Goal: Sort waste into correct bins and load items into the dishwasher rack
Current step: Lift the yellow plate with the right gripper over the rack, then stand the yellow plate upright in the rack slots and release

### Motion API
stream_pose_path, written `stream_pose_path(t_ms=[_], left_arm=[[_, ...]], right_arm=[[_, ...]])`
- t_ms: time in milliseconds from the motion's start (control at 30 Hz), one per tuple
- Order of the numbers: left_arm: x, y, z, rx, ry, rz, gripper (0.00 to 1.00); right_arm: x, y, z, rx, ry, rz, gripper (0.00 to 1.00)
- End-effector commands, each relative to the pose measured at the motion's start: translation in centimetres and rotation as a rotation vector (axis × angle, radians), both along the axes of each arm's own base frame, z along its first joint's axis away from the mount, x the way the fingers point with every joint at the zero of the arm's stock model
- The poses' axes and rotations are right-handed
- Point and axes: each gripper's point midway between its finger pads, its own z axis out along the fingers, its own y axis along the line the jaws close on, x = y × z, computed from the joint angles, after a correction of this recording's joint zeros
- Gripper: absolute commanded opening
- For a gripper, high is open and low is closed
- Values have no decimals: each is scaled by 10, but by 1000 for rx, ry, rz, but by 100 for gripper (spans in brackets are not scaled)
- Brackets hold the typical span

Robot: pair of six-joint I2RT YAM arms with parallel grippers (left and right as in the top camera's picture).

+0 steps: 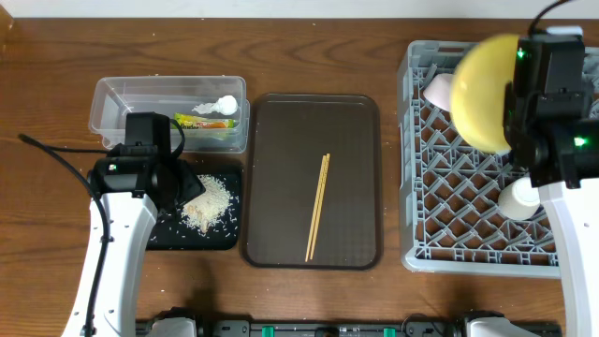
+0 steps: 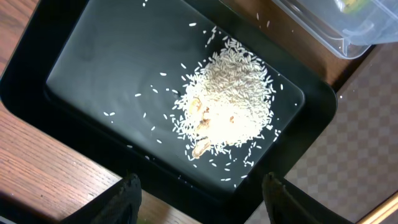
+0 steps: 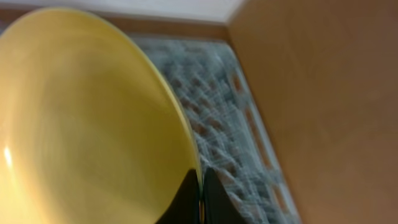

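I am holding 1 yellow plate (image 1: 482, 89) on edge above the grey rack (image 1: 459, 225).
Overhead, a brown wooden table (image 1: 56, 56) is carrying everything: 1 clear tub (image 1: 131, 94) holding 1 wrapper (image 1: 208, 122) and 1 white scrap (image 1: 225, 103), 1 black tray (image 1: 173, 239) with 1 heap of rice grains (image 1: 208, 204), 1 brown serving tray (image 1: 271, 187) bearing 2 chopsticks (image 1: 318, 206) side by side, and the rack holding 1 pinkish-white bowl (image 1: 438, 91) and 1 pale cup (image 1: 519, 198). Left wrist: my left claw (image 2: 202, 205) is hovering spread wide over the black tray, gripping nothing. Right wrist: my right claw (image 3: 200, 198) is pinching the plate's rim, the rack blurred beneath.
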Motion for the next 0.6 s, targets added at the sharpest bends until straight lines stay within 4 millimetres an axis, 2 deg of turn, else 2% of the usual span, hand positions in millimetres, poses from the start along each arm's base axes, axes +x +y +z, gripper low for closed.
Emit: stream_pose_path(t_ms=[0, 167, 400, 567], left_arm=[[-4, 1, -2, -2, 6, 6, 65], [-4, 1, -2, -2, 7, 6, 65], [-4, 1, -2, -2, 7, 6, 66], [-4, 1, -2, -2, 7, 6, 66]], right_arm=[[-13, -18, -4, -113, 91, -61, 1], [-16, -18, -30, -106, 180, -78, 1], [-14, -9, -78, -97, 298, -77, 1], [-4, 12, -114, -42, 352, -21, 1]])
